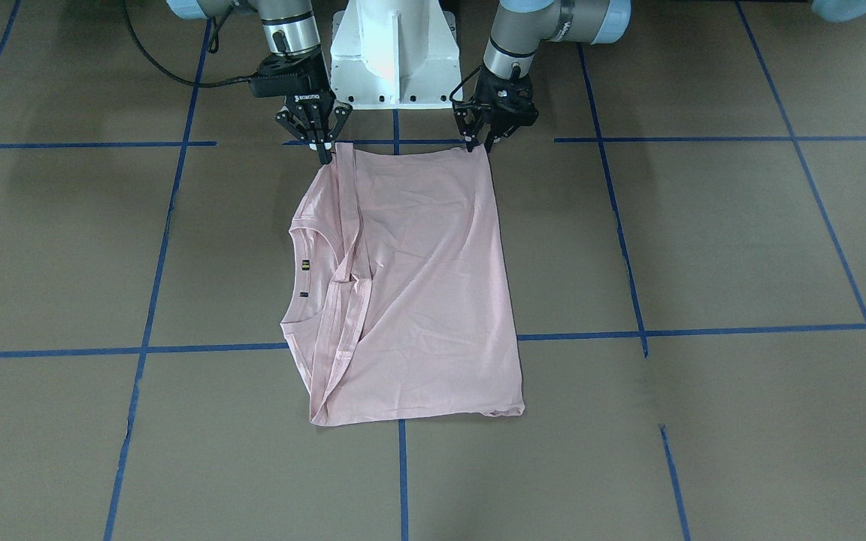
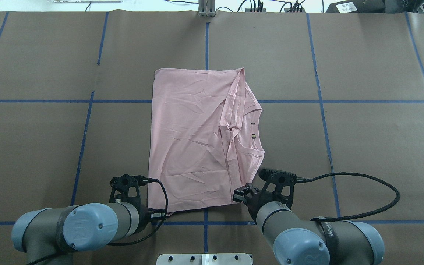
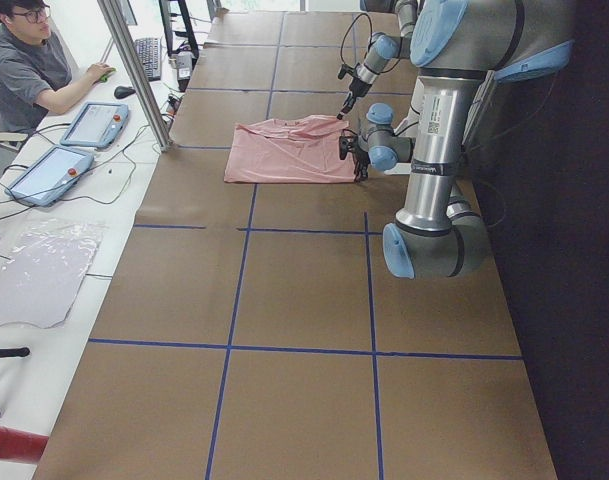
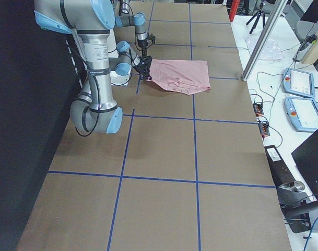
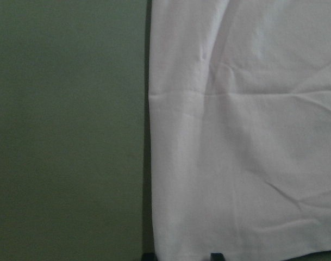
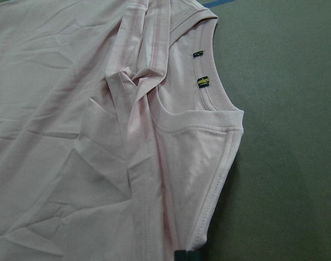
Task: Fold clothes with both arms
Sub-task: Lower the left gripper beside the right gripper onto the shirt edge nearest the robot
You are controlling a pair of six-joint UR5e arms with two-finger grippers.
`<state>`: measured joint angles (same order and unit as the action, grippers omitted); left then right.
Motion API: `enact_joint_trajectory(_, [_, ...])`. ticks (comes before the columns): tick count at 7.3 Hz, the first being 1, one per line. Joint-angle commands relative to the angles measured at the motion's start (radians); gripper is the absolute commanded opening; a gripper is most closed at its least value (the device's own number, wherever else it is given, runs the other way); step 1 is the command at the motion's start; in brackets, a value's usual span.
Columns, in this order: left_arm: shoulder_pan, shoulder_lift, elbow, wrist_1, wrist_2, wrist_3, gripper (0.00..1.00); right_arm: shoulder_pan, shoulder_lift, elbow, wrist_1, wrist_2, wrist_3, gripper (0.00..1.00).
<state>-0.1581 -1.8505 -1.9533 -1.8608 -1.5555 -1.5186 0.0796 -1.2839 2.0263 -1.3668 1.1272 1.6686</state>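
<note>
One pink T-shirt (image 1: 418,300) lies folded mid-worktop (image 1: 704,240), collar (image 1: 299,278) towards the robot's right; right pincer (image 1: 323,155) pinches its corner nearest the robot, left pincer (image 1: 478,143) slightly spread at the other near corner

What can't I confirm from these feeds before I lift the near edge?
1. Whether the left pincer has clamped the T-shirt hem: its own wrist covers the tips in the overhead view, the left wrist view cuts them off at its bottom edge, and the front view shows them too small.
2. The T-shirt's underside: it lies against the table in every view.
3. The neck label text: too small in the right wrist view.
</note>
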Motion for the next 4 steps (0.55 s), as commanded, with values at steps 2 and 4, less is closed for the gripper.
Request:
enact_joint_trajectory(2, [0.0,0.002,0.001,0.0,0.002,0.0,0.0,0.0,0.0,0.0,0.0,0.0,0.0,0.0])
enact_joint_trajectory(4, [-0.001,0.002,-0.018,0.0,-0.003,0.006,0.0,0.0,-0.003,-0.001,0.0,0.002,-0.001,0.0])
